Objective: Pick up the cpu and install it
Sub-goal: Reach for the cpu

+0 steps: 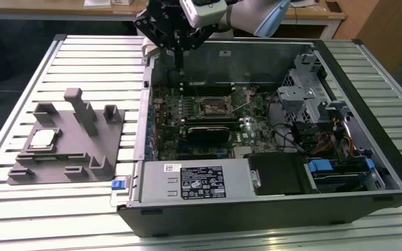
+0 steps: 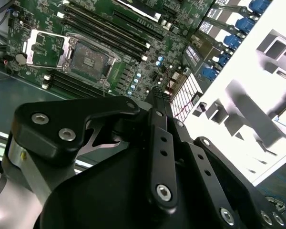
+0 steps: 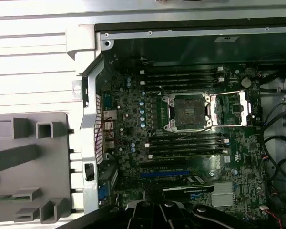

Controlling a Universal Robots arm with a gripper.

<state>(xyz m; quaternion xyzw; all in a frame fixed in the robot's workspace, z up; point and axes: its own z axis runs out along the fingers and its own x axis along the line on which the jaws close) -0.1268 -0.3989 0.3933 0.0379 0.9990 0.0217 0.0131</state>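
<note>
Cpu [image 1: 42,138] lies on grey fixture [image 1: 82,151], well apart from your end effector [image 1: 180,65], which hangs over open computer case [image 1: 257,57], fingers pinched narrow, holding nothing.

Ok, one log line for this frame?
gripper: over open case | cpu: lying on grey fixture, not picked up | socket: open, empty

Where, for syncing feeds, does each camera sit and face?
Exterior view: off the arm, looking down on case, fixture and cpu; gripper over the case.
First wrist view: on the wrist, facing down at the socket; gripper partly shows.
Second wrist view: on the wrist, behind the gripper, facing the socket.
Both wrist views share socket and fixture.
</note>
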